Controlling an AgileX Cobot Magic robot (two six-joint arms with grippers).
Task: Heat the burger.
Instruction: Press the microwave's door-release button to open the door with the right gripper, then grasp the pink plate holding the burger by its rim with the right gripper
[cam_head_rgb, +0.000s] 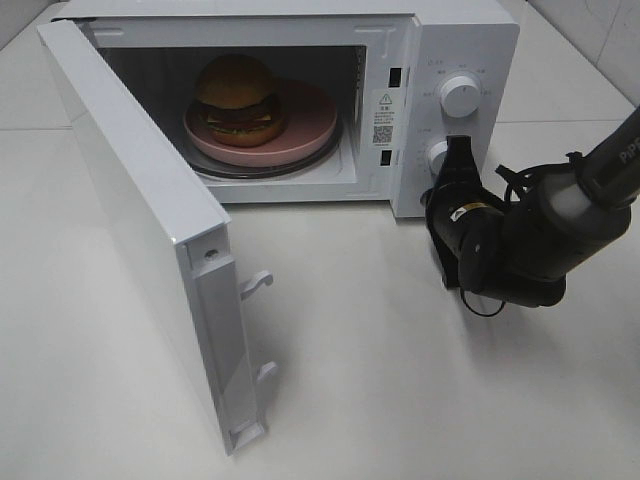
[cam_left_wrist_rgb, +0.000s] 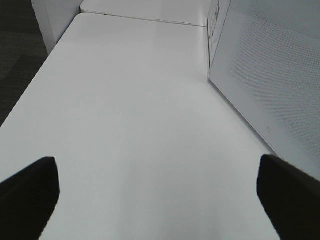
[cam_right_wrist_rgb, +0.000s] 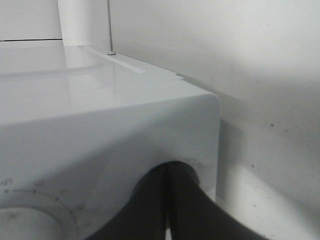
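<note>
Standing open, microwave door exposes burger on plate; left jaws wide, right jaws closed.

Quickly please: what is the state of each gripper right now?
Left gripper: open, holding nothing.
Right gripper: shut, holding nothing, close to the knobs of the microwave.

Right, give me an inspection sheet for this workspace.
Surface: white table, no spills seen.
Job's things: burger on pink plate inside microwave; door swung wide open.
Clutter: nothing seen.
Grippers: left gripper open above the table, beside the door; right gripper shut at the button below the lower knob.
Cables: black cable looped at the right wrist.
Surroundings: tiled wall behind; dark floor beside the table.
</note>
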